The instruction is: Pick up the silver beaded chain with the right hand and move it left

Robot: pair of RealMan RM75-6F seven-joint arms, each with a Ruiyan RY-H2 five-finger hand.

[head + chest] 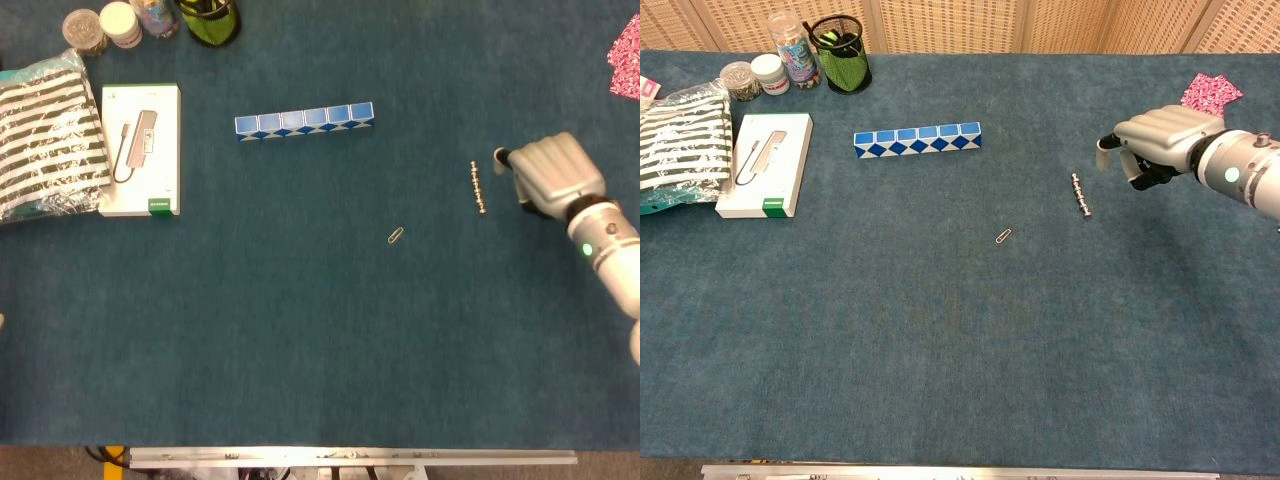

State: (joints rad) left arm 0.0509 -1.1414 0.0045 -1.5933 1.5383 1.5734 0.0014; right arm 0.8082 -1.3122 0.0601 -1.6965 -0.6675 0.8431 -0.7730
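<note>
The silver beaded chain [478,187] lies straight on the blue cloth, right of centre, also seen in the chest view [1081,195]. My right hand [545,175] hovers just to the right of it, apart from it, with the thumb pointing toward the chain's far end. In the chest view the right hand [1155,140] sits above and right of the chain, fingers bent downward, thumb spread, holding nothing. Only a pale sliver at the left edge of the head view [1,321] may be my left hand.
A small paperclip [396,236] lies left of the chain. A blue-and-white block strip [305,121] sits further left and back. A white box [140,149], a striped bag [45,145], jars and a green cup [843,52] fill the far left; pink cloth [1210,92] lies far right.
</note>
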